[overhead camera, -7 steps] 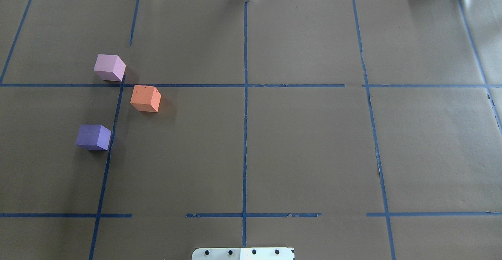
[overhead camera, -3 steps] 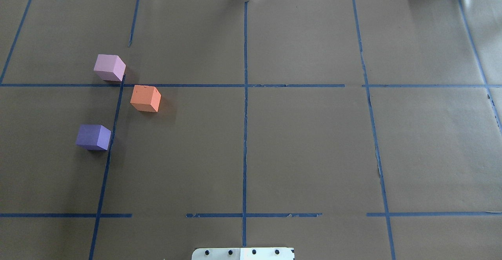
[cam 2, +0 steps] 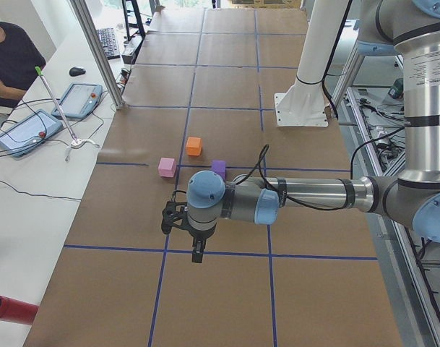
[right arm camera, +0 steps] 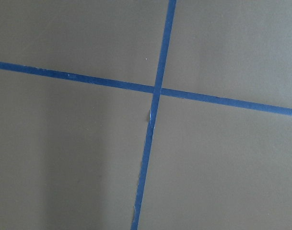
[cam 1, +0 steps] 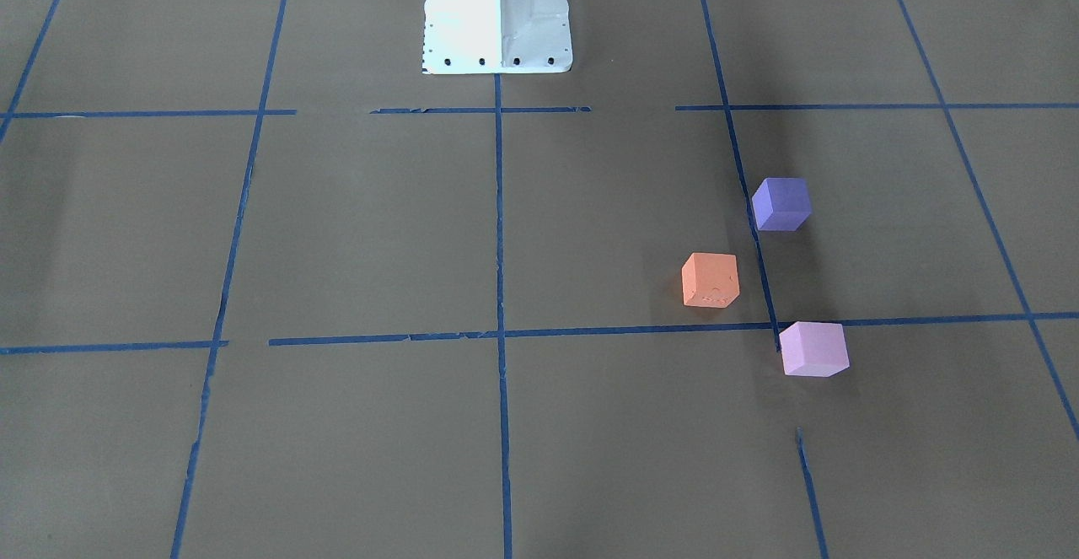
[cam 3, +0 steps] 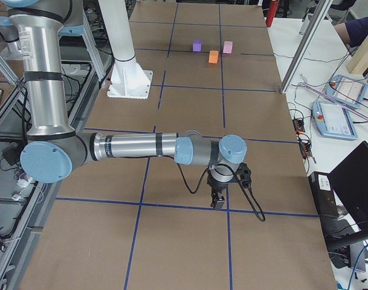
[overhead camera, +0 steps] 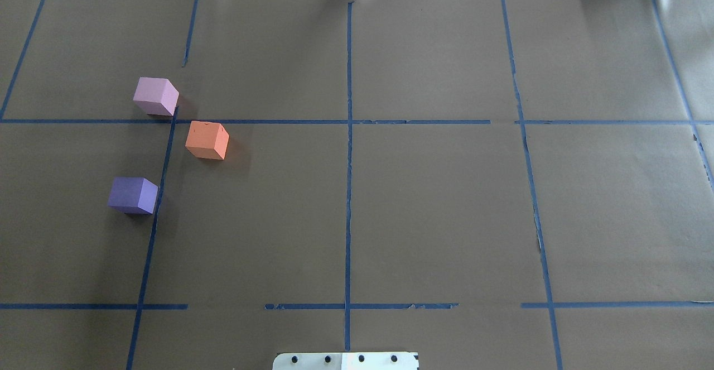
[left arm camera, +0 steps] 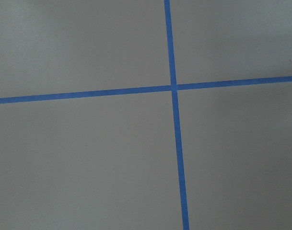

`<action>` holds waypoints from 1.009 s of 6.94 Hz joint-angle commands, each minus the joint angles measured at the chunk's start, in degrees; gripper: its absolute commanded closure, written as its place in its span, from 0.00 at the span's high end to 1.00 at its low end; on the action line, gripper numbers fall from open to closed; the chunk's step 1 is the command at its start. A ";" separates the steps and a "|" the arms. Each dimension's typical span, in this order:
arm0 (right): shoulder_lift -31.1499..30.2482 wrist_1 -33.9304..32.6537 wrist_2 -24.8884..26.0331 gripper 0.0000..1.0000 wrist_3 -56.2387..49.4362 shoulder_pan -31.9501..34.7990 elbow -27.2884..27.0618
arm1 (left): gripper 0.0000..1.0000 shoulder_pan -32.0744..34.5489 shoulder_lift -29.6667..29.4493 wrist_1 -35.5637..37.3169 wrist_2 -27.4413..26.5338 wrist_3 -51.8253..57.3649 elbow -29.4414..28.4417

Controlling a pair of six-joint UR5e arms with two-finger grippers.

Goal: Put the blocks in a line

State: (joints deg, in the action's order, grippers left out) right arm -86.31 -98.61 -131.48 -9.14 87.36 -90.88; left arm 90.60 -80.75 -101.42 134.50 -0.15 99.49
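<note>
Three blocks sit on the brown table's left half in the overhead view: a pale pink-lilac block (overhead camera: 156,96) farthest, an orange block (overhead camera: 207,140) nearer and to the right, and a dark violet-purple block (overhead camera: 133,195) nearest. They stand apart, in a bent row rather than a straight one. The front view shows the same purple (cam 1: 781,203), orange (cam 1: 711,280) and pink (cam 1: 813,348) blocks. My left gripper (cam 2: 196,253) shows only in the left side view, pointing down at the table's end, well short of the blocks. My right gripper (cam 3: 218,202) shows only in the right side view, far from them. I cannot tell whether either is open or shut.
Blue tape lines (overhead camera: 348,135) divide the brown table into squares. The white post stands at the table's near-middle edge. Tablets (cam 2: 75,101) and cables lie on the white bench beside the table, where an operator (cam 2: 10,58) stands. Both wrist views show only tape crossings.
</note>
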 commanded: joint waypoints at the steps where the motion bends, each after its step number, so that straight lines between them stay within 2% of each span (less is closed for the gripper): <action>1: 0.00 0.00 0.00 1.00 0.00 0.00 0.00 | 1.00 -5.93 -0.89 -3.43 0.06 -3.08 0.26; 5: 0.00 0.00 0.00 1.00 0.00 0.00 0.00 | 1.00 -19.81 -8.61 -3.09 -0.29 -22.14 7.36; 7: 0.00 0.00 0.00 1.00 0.00 0.00 0.00 | 1.00 -26.41 -15.63 -3.17 -3.78 -32.34 7.12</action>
State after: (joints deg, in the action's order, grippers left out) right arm -86.31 -98.61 -131.48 -9.14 87.36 -90.88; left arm 67.91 -92.48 -104.58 132.96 -27.34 106.66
